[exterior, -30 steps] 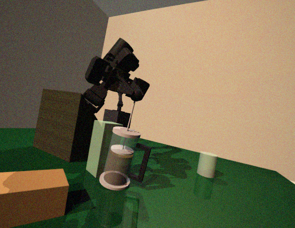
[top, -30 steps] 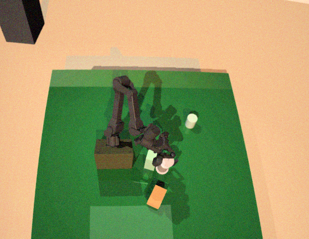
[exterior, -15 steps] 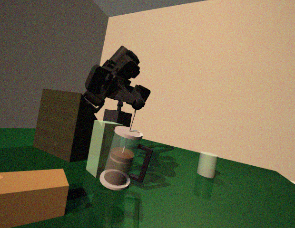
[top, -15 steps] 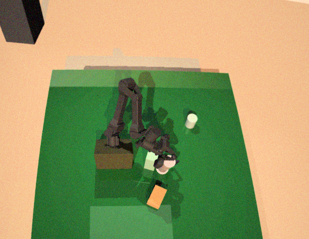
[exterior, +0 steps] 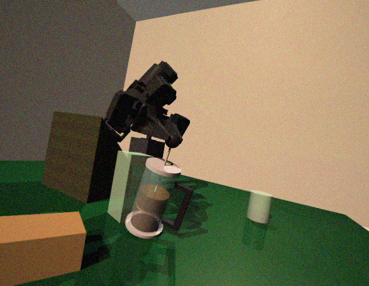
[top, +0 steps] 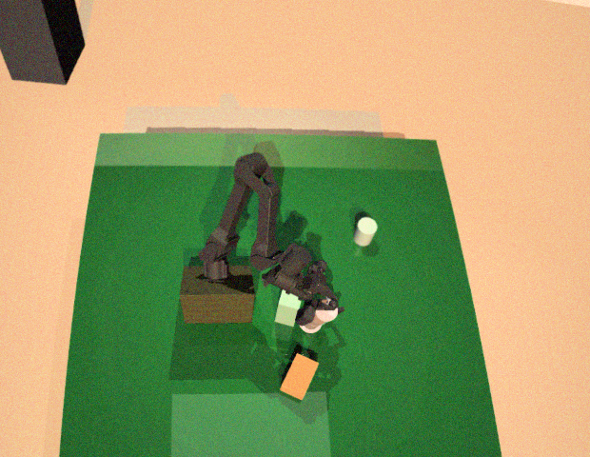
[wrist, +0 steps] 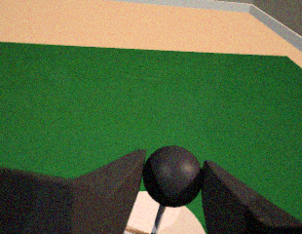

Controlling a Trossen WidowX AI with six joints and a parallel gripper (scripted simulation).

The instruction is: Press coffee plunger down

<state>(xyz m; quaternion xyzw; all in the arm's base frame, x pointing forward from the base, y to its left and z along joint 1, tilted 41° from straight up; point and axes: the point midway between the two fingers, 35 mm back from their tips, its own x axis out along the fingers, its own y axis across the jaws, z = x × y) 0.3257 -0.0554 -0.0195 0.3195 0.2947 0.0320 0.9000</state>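
Observation:
The coffee press, with a pale lid (top: 326,314) (exterior: 153,166) (wrist: 187,225), a clear body with brown contents (exterior: 152,201) and a dark handle (exterior: 184,206), leans toward its handle side; its white base (exterior: 129,227) is tilted too. My gripper (exterior: 173,140) (wrist: 173,163) is shut on the round black plunger knob (wrist: 171,180), one finger on each side. A short length of thin rod (exterior: 168,156) (wrist: 160,216) shows between knob and lid, so the knob stands above the lid. In the top view the gripper hides the knob.
A pale green box (top: 287,309) (exterior: 117,190) stands close beside the press. An orange block (top: 299,376) (exterior: 37,252) lies nearer the exterior camera. A white cylinder (top: 364,231) (exterior: 258,207) stands farther off. The arm's base is on a wooden block (top: 217,308) (exterior: 71,154).

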